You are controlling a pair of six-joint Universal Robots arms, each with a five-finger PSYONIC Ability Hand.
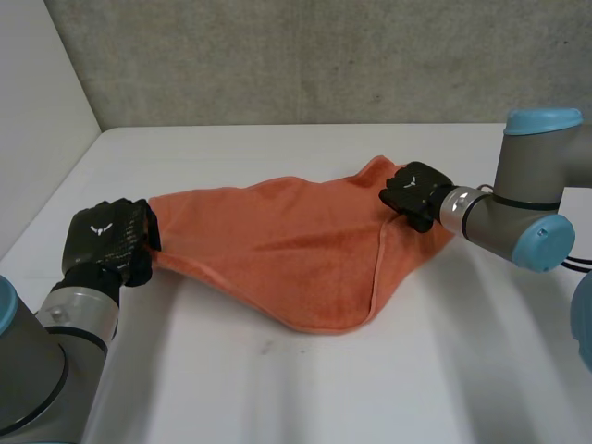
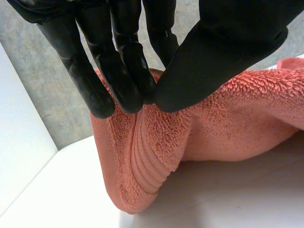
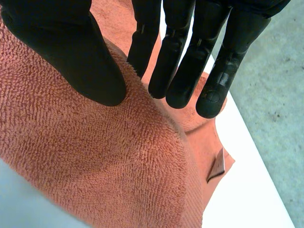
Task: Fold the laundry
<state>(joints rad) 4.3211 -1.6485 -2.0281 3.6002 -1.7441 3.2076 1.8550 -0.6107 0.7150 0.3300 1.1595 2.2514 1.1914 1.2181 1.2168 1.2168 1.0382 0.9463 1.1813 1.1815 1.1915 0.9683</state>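
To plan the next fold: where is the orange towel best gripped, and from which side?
Probably the towel's near corner, from the robot's side: its hem is free and faces that side; the left robot hand and right robot hand pinch the ends.

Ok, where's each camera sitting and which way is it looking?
Head view: behind the arms, looking down at the table; both arms, left hand and right hand show.
Left wrist view: on that wrist, along the left hand pinching the towel.
Right wrist view: likewise, right hand pinching the towel.
All three share the towel.
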